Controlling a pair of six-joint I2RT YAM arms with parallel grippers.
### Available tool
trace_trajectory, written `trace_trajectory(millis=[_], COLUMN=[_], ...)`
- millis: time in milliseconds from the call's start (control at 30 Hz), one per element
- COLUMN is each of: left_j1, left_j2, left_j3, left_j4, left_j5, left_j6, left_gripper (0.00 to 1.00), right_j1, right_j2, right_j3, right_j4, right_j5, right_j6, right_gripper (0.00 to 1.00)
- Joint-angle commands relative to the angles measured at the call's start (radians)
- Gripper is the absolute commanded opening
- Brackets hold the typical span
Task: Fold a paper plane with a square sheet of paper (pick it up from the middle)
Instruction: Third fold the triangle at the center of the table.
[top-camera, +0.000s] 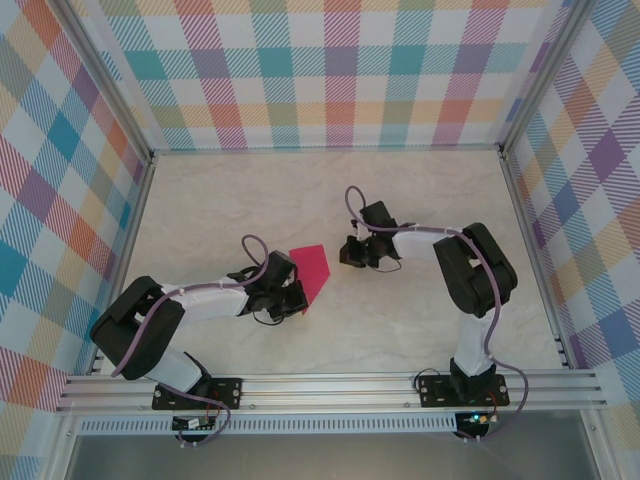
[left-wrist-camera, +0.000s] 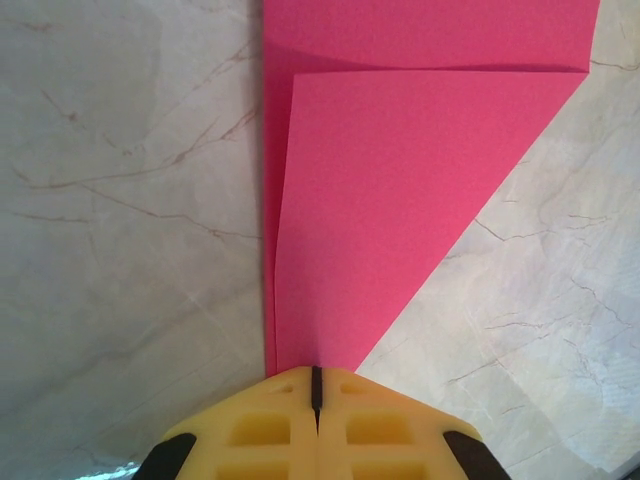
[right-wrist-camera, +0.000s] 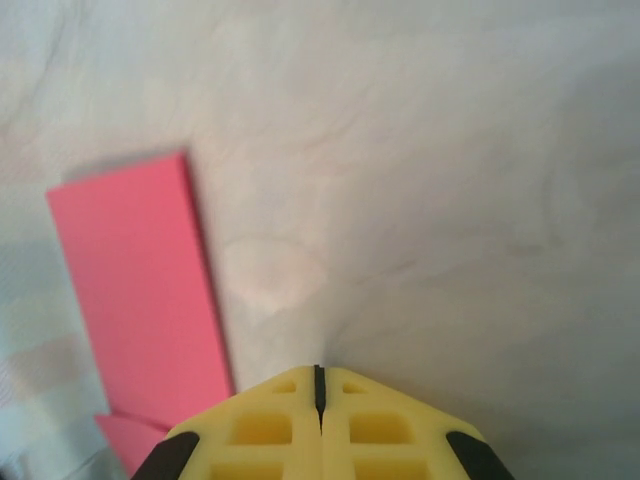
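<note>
Seemingly limp and easily creased, the part-folded paper (top-camera: 312, 266) lies flat on the table (top-camera: 420, 200) between the closed left gripper (left-wrist-camera: 316, 385), at its pointed corner, and the closed right gripper (right-wrist-camera: 319, 385); a free edge probably suits pinching.

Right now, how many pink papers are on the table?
1. The pink paper lies near the middle of the table, partly folded, with its pointed end at the left gripper. I see no other, but one could hide underneath it.
</note>
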Motion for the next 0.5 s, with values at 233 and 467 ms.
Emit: trace_trajectory(millis=[233,467], left_j1=[-0.010,0.009], left_j2=[-0.161,-0.122], left_j3=[0.104,0.144], left_j4=[-0.257,-0.206], left_j5=[-0.145,-0.243], left_j6=[0.075,0.089], left_gripper=[0.31,0.38], right_j1=[-0.002,-0.003], right_j2=[-0.292,-0.328], right_j3=[-0.115,-0.200], right_j4=[-0.052,0.026], right_j5=[0.033,-0.107], right_j6=[-0.035,0.079], right_gripper=[0.48,0.67])
